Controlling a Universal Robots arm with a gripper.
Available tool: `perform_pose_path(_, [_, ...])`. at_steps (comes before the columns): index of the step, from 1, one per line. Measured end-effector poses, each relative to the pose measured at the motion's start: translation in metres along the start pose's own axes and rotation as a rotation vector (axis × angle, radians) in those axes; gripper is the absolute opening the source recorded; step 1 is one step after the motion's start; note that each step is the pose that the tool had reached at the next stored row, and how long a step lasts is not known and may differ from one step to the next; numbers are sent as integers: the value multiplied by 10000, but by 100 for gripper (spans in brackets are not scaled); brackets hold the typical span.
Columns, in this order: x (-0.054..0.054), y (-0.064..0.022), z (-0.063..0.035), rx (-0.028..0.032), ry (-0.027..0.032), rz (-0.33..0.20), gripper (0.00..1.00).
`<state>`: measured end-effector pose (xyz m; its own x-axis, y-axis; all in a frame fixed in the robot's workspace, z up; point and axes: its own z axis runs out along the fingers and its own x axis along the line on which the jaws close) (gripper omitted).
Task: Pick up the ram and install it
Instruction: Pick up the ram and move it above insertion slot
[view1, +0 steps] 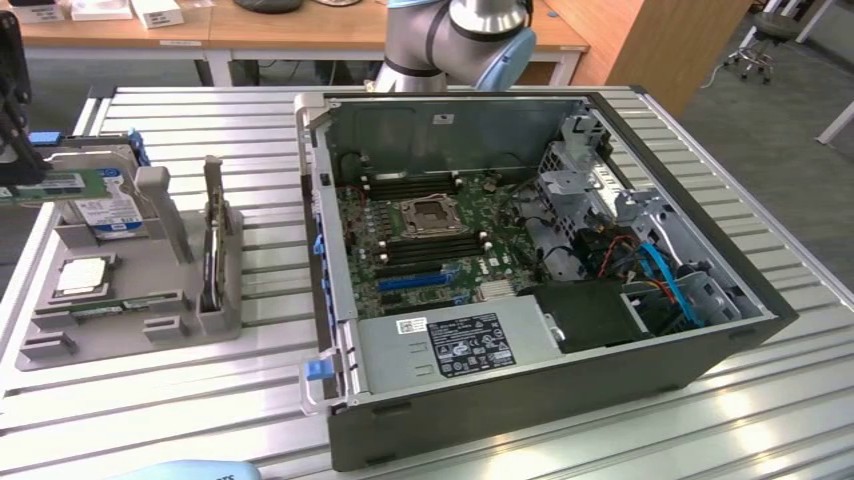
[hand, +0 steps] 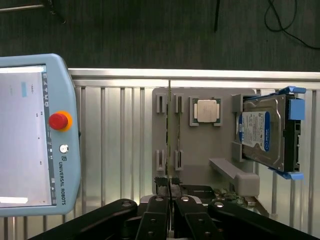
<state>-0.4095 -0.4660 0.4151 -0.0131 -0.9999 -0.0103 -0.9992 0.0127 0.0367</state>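
Observation:
The ram (view1: 56, 187) is a thin green stick held in the air at the exterior view's far left, above the grey parts fixture (view1: 94, 340). My gripper (view1: 24, 172) is shut on the middle of it. In the wrist view the ram (hand: 170, 130) appears edge-on as a thin line running out from my gripper (hand: 170, 192), whose dark fingers (hand: 156, 210) are pressed together on it. The open computer case (view1: 534, 390) lies at the centre, apart from the gripper. Its motherboard (view1: 400, 265) has long dark memory slots (view1: 427, 248) on either side of the processor socket (view1: 430, 215).
Under the gripper, the fixture (hand: 200, 165) carries a blue-labelled hard drive (hand: 261, 132) and a square silver processor chip (hand: 206, 110). A teach pendant (hand: 30, 135) lies beside the fixture on the slatted table (hand: 115, 145). The arm's base (view1: 461, 35) stands behind the case.

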Motion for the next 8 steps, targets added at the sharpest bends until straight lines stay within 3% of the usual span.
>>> perform_pose_path(8, [-2,-152,-5,0,0,0,12])
